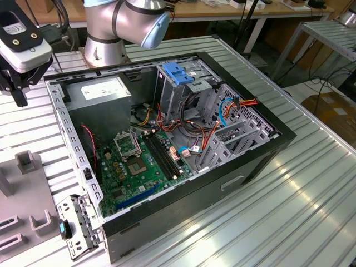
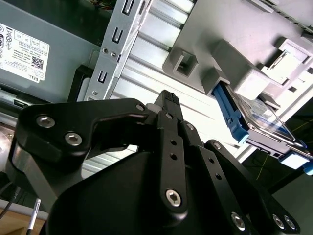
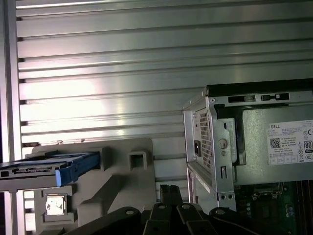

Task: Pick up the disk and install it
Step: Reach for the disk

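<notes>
Exterior view is showing the arm's gripper [image 1: 21, 94] hanging at the exterior view's left edge, above the ribbed metal table [image 1: 289, 217] and just outside the open computer case [image 1: 261, 153]. Standing here, I'm seeing the case lying on its side with the green motherboard [image 1: 139, 167] facing up. The grey power-supply box [image 1: 103, 92] is sitting in the corner nearest the gripper, and a blue bracket [image 1: 178, 72] is resting on top of the metal drive cage [image 1: 186, 97].

In both wrist views the black fingers [image 2: 171, 147] are looking pressed together, with nothing pinched between them and nothing touching them.

The disk [image 3: 44, 170] is not in the case. It is sitting in a slot of a grey holder [image 3: 122, 171] on the table, just beside the end of the case where the power-supply box is. Its blue side rail [image 2: 229, 113] is poking out past the holder's block, and in the second wrist view part of its label is catching the light. The gripper is hovering apart from the disk, with the holder lying between the two.
</notes>
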`<state>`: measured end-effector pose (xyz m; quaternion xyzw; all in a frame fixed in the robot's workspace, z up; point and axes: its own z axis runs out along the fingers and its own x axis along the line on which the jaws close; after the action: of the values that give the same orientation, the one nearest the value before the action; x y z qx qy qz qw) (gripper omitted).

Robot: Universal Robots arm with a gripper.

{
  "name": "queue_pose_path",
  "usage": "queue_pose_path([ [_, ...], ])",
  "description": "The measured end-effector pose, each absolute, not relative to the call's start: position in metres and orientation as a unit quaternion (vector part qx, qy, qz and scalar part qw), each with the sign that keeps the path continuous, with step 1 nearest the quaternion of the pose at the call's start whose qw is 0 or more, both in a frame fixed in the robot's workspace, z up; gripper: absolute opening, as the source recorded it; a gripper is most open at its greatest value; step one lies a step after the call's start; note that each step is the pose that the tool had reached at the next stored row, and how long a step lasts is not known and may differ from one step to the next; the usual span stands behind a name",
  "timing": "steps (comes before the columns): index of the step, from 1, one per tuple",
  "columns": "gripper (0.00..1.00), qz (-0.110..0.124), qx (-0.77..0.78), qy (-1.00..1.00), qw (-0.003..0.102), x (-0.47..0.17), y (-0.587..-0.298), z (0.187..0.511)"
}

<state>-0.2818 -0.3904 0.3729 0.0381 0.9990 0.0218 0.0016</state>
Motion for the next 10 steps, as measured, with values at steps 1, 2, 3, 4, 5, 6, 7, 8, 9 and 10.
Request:
queue_pose_path([
  [1, 0.11, 0.022, 0.038, 0.999, 0.001, -0.2827, -0.3904, 0.3728],
  [2, 0.11, 0.022, 0.038, 0.999, 0.001, -0.2835, -0.3904, 0.3727],
  [3, 0.11, 0.022, 0.038, 0.999, 0.001, -0.2845, -0.3904, 0.3725],
  [4, 0.11, 0.022, 0.038, 0.999, 0.001, -0.2852, -0.3904, 0.3723],
  [5, 0.11, 0.022, 0.038, 0.999, 0.001, -0.2857, -0.3904, 0.3722],
  [6, 0.11, 0.022, 0.038, 0.999, 0.001, -0.2863, -0.3904, 0.3721],
  [7, 0.11, 0.022, 0.038, 0.999, 0.001, -0.2867, -0.3904, 0.372],
  [8, 0.11, 0.022, 0.038, 0.999, 0.001, -0.2874, -0.3904, 0.3719],
  [9, 0.11, 0.022, 0.038, 0.999, 0.001, -0.2875, -0.3904, 0.3719],
  [10, 0.11, 0.022, 0.038, 0.999, 0.001, -0.2877, -0.3904, 0.3715],
])
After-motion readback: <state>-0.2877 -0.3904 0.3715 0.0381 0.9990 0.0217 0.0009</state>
